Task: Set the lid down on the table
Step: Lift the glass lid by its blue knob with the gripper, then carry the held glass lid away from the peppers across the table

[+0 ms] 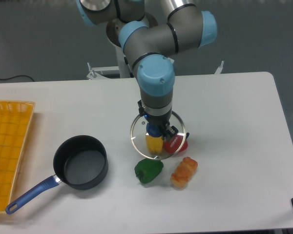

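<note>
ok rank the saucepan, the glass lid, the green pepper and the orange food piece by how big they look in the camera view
1. Saucepan, largest with its handle.
2. Lid, held above the table by the gripper, so nearness to the camera may inflate it.
3. Green pepper and orange food piece look alike; no ranking between them.

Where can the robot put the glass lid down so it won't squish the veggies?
The gripper holds the lid over the crowded middle: yellow pepper, red pepper, green pepper, orange food. Bare table lies right of them, up to the edge. Another free patch lies between the saucepan and the back edge.
</note>
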`<state>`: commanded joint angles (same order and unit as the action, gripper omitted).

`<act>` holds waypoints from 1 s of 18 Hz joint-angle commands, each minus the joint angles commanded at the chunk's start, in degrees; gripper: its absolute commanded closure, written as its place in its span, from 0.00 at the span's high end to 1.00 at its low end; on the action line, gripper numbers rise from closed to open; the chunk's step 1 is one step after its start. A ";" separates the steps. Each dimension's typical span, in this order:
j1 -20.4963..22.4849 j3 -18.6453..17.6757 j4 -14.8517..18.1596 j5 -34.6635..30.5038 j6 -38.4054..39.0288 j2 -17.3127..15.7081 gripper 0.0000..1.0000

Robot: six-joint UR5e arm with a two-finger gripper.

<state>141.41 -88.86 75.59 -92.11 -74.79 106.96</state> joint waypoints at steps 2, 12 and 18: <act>1.14 0.00 -0.17 0.09 -1.05 0.00 0.66; 4.31 0.00 -0.61 2.99 -5.37 0.09 0.59; 5.45 0.00 -0.70 3.87 -6.77 0.26 0.59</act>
<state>146.86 -88.86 74.88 -88.24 -81.56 107.23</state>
